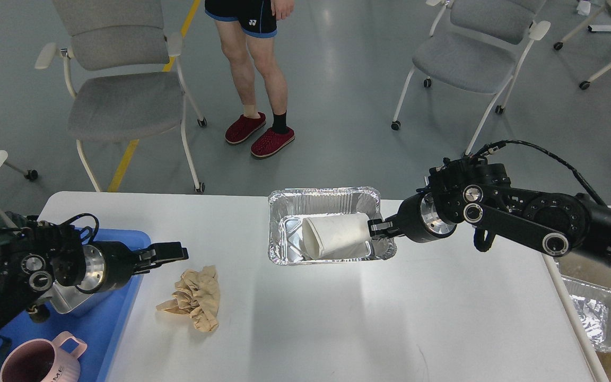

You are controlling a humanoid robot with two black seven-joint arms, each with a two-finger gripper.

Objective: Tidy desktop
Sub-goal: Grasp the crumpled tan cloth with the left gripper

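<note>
The white desktop (337,323) fills the lower view. My right gripper (377,228) is shut on the right rim of a foil tray (322,197) and holds it well above the desktop, near its far edge. A white paper cup (334,236) lies on its side inside the tray. A crumpled tan napkin (195,297) lies on the desktop at left centre. My left gripper (173,253) hovers just up and left of the napkin, above the right edge of the blue tray (122,313). It holds nothing and its fingers are wide open.
The blue tray holds a steel box (67,306), partly hidden by my left arm, and a pink mug (40,363). Another foil tray (597,313) sits below the table's right edge. Chairs (125,101) and a standing person (255,79) are beyond the far edge.
</note>
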